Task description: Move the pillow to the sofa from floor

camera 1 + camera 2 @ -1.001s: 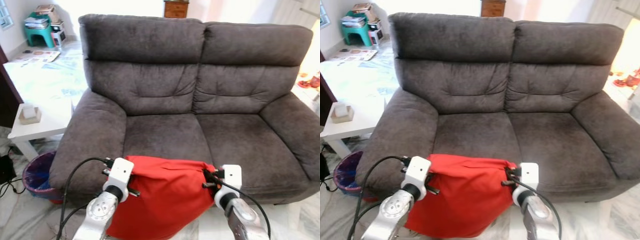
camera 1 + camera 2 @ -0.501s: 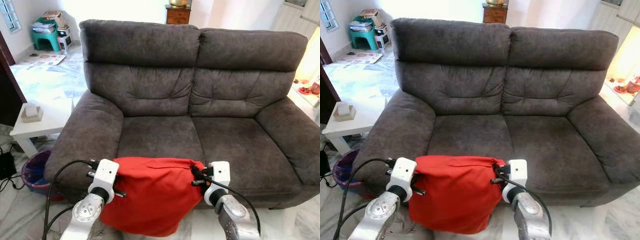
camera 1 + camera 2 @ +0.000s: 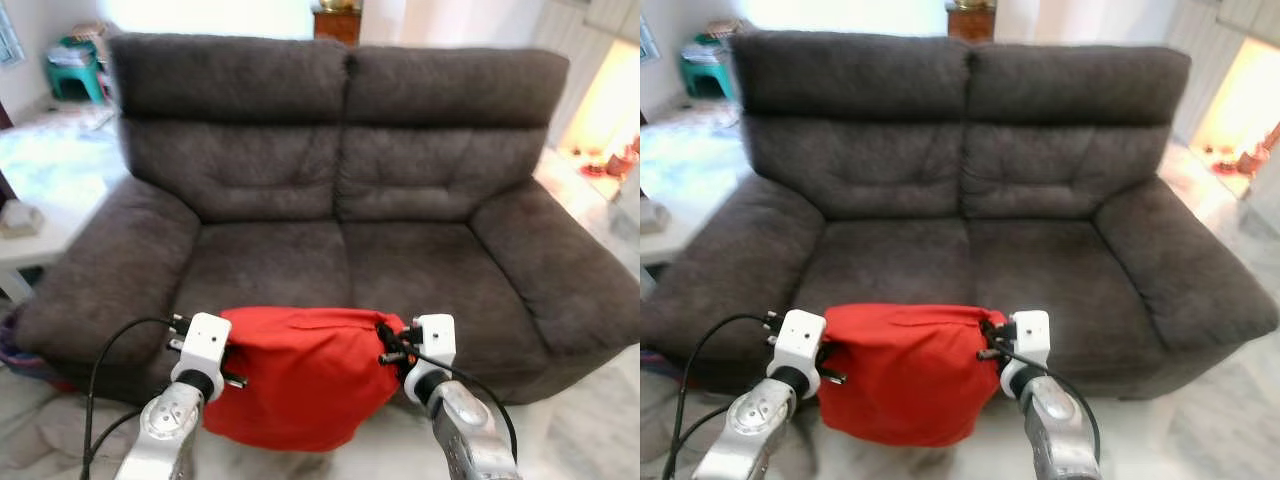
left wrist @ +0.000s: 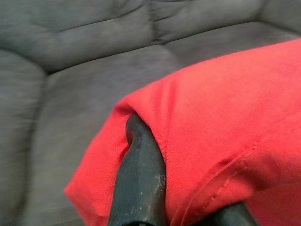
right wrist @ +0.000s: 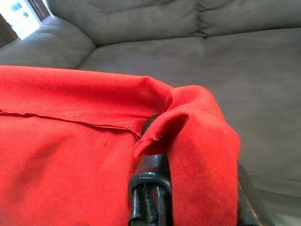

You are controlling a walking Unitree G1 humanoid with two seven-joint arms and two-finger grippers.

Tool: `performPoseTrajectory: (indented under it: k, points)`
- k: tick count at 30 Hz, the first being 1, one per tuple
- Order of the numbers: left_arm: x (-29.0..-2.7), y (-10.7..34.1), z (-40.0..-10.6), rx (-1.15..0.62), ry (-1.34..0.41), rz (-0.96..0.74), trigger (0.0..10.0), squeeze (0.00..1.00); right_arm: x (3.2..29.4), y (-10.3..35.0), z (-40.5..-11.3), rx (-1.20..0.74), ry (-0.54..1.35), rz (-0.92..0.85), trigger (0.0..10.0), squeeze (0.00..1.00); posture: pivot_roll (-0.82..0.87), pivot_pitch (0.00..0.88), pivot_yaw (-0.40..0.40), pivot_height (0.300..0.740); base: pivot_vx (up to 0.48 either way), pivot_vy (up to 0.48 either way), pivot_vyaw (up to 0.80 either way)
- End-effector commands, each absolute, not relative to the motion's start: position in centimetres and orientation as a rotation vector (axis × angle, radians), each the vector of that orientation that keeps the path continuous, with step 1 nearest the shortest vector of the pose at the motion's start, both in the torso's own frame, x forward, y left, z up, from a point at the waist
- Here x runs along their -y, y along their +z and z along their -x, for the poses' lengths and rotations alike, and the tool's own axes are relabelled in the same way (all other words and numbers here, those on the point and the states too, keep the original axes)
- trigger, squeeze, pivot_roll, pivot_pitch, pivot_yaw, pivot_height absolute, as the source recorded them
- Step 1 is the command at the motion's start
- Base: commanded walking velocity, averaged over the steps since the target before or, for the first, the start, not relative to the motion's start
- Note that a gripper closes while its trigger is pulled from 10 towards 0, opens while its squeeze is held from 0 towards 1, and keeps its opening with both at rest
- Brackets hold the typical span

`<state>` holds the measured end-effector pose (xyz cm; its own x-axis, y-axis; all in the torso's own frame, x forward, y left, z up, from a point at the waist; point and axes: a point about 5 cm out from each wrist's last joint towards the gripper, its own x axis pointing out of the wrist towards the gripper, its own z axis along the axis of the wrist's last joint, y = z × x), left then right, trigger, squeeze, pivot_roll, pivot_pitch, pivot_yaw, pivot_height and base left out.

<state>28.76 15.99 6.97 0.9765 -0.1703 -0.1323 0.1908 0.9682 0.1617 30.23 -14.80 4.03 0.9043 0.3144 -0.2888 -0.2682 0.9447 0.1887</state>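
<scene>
Both grippers — left gripper (image 3: pixel 228 352), right gripper (image 3: pixel 383 345) — pinch the red pillow's (image 3: pixel 296 375) top corners, carried just near the sofa (image 3: pixel 340 265) (transport step); next, forward and release.

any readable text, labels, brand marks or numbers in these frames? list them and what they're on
None readable.
Red pillow, held between the left tool and right tool: plain fabric, no tag or print showing.
Grey sofa: no label visible.
Items on the green stool in the back corner: too small and blurred to read.
</scene>
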Motion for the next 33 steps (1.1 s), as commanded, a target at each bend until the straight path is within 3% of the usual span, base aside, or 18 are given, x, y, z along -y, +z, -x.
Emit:
performPoseTrajectory:
  k: [1, 22, 33]
  points:
    - [-17.06, 8.72, -29.41, -0.036, -0.146, -0.180, 10.0, 0.00, 14.68, 5.23, -31.04, -0.265, 0.291, -0.153, 10.0, 0.00, 0.09, 0.008, -0.033, 0.740, 0.000, -0.442, 0.00]
    - [-17.26, 8.42, -29.24, -0.042, -0.150, -0.196, 10.0, 0.00, 14.58, 5.50, -31.25, -0.249, 0.318, -0.147, 10.0, 0.00, 0.10, 0.002, -0.039, 0.740, 0.000, -0.447, 0.00]
    - [-16.84, 8.57, -29.14, -0.018, -0.162, -0.167, 10.0, 0.00, 14.42, 5.63, -31.39, -0.246, 0.328, -0.149, 10.0, 0.00, 0.10, 0.002, -0.041, 0.740, 0.000, 0.000, 0.00]
